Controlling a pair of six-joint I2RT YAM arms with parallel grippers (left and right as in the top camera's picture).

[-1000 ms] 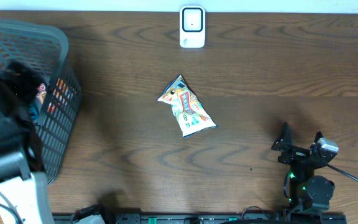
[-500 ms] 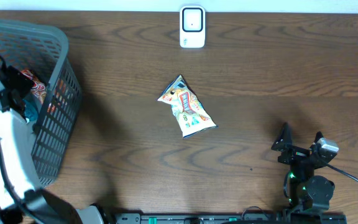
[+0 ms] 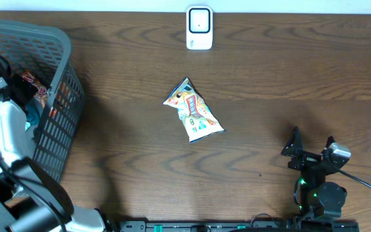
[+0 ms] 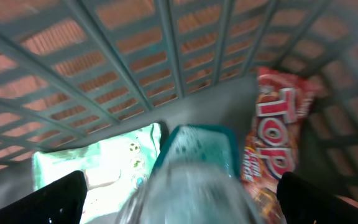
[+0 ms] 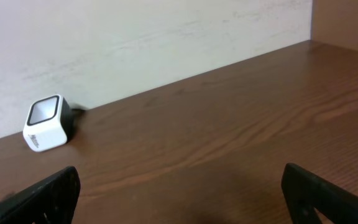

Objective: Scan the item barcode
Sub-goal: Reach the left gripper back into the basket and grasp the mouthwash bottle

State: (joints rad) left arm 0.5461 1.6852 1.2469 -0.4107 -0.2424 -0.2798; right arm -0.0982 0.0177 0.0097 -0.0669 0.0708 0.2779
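Left gripper [image 4: 182, 202] is hovering, fingers spread, inside grey plastic mesh basket [image 4: 174, 62]. Right gripper [image 3: 312, 142] is resting, fingers spread. Overhead is showing the colourful crinkled snack bag [image 3: 193, 111], lying forward-left of them.

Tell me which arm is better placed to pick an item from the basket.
Left. The left gripper hangs inside the basket, jaws open, just above the red snack pack and a teal-topped item. The right gripper sits parked at the near right, far from the basket.
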